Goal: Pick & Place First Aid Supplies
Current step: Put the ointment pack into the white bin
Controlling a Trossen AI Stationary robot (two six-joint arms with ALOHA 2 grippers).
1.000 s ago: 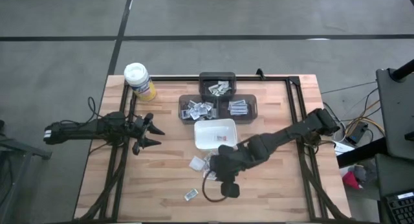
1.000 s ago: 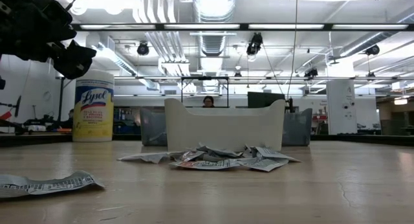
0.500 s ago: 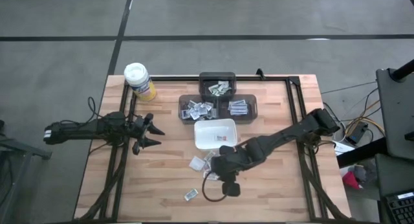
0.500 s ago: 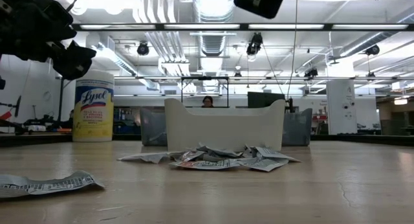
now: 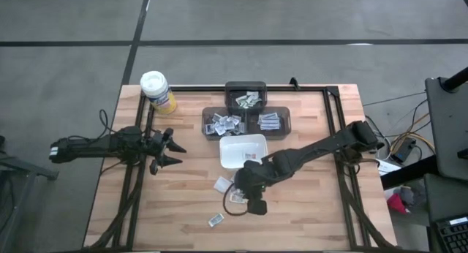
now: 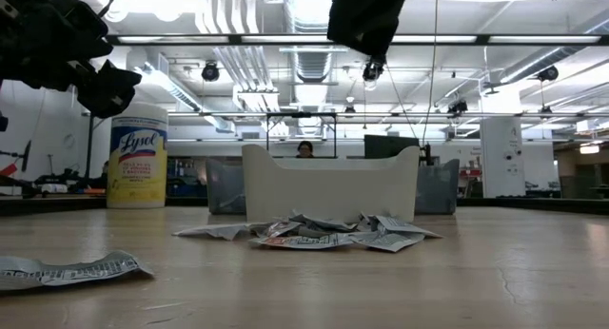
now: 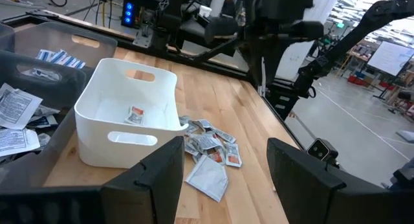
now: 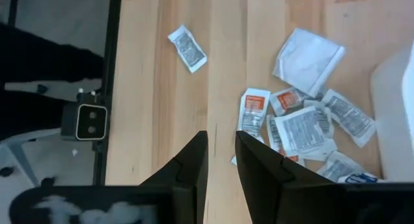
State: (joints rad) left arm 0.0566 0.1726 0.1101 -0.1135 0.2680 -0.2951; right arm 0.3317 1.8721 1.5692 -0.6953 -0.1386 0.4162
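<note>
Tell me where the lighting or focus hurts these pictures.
Low view: bright ceiling lights glare, silhouetting the right tool; the nearest packet looks soft. Right wrist view: its own fingers are blurred, packets sharp. High view: evenly lit.

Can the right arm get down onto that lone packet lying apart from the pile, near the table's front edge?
Probably yes. The right gripper hangs above the pile, empty, jaws slightly apart, and the lone packet lies flat on bare wood with nothing between them.
</note>
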